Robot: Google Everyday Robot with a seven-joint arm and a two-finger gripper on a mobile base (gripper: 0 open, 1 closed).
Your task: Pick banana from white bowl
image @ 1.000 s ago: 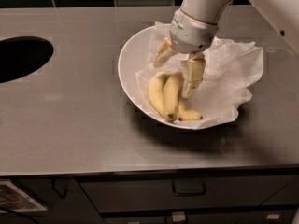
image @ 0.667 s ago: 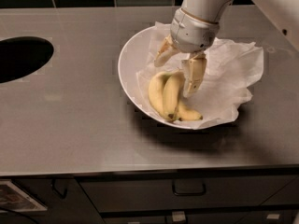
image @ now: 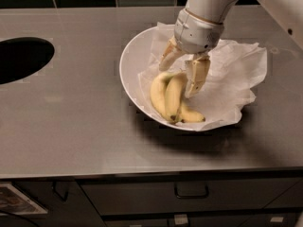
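The white bowl (image: 127, 63) sits on the steel counter, right of centre, lined with crumpled white paper. Three bananas lie in it. The slim deep-yellow banana (image: 173, 97) is in the middle, its dark tip pointing to the front. A broader, paler banana (image: 157, 96) lies against its left side, and a shorter one (image: 193, 117) lies at the front. My gripper (image: 176, 81) reaches down into the bowl from the back right. It is open, with one finger (image: 168, 56) at the left and the other (image: 196, 75) at the right, over the bananas' far ends.
The crumpled white paper (image: 236, 74) spills over the bowl's right rim. A dark round opening (image: 21, 58) is cut in the counter at the far left. Drawer fronts with a handle (image: 191, 191) run below the counter's front edge.
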